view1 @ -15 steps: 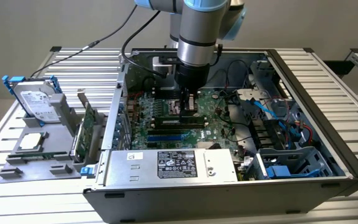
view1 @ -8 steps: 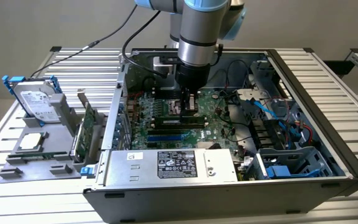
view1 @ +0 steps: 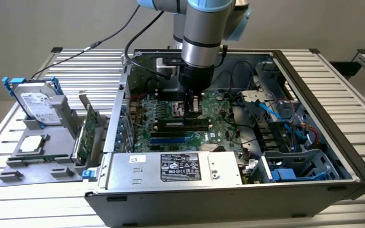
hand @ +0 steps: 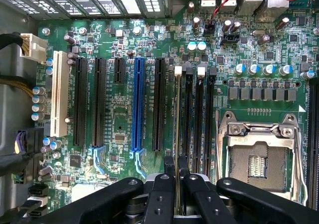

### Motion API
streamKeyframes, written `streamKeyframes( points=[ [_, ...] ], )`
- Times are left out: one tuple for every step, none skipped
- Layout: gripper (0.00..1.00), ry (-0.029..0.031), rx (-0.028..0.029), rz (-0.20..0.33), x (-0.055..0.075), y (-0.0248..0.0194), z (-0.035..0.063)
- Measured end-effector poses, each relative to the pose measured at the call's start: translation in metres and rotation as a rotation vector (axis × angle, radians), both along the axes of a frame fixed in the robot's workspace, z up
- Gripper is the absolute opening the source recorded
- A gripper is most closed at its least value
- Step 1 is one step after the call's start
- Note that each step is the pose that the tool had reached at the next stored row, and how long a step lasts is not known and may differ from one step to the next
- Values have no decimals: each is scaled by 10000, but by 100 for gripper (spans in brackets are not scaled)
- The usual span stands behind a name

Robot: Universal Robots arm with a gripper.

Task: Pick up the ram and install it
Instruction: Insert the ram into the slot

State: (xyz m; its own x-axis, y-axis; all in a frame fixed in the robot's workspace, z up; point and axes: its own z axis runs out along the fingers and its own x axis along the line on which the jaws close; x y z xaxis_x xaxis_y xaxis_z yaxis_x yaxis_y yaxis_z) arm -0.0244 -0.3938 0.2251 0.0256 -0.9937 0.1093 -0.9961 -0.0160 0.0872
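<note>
Here, you see the arm (view1: 205, 33) reaching straight down into an open computer case (view1: 233, 209) that lies on its side on a slatted metal tabletop (view1: 353, 95). The fingers (hand: 168, 165) are almost closed and pinch the ram (hand: 178, 124) between them, one on each flat side, near the middle of the stick.

In the wrist view you look down on the ram edge-on. It appears as a thin pale line running away from the fingers across the green board (hand: 119, 124). It lies exactly along a memory slot that ends in a white clip (hand: 178, 70). You cannot tell whether its lower edge is seated in that slot or sits just above it.

On one side, just beside the ram, is a long black expansion slot (hand: 159, 104), and past that a blue slot (hand: 138, 104). On the other side are three more black memory slots (hand: 199, 114), then an open processor socket (hand: 256, 162) in a metal frame.

In the exterior view, the fingers hang over the middle of the board. A silver power supply (view1: 176, 166) fills the near edge of the case, and a blue drive cage (view1: 296, 166) sits toward the exterior view's right. Outside the case, on the exterior view's left, a grey stand (view1: 43, 156) holds a hard drive (view1: 36, 102) upright and a green card (view1: 91, 126) on edge, both well apart from the fingers.
</note>
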Motion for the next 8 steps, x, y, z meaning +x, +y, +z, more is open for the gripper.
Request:
streamKeyframes(
  points=[
    [14, -1, 1, 0, 0, 0, -2],
    [14, -1, 1, 0, 0, 0, -6],
    [14, 0, -2, 0, 0, 0, -9],
    [14, 2, -6, 1, 0, 0, -15],
    [14, 4, -10, 0, 0, -1, -21],
    [14, 4, -11, 1, 0, -1, -28],
    [14, 4, -8, 1, 0, -1, -37],
    [14, 3, -6, 1, 0, -1, -47]
  ],
)
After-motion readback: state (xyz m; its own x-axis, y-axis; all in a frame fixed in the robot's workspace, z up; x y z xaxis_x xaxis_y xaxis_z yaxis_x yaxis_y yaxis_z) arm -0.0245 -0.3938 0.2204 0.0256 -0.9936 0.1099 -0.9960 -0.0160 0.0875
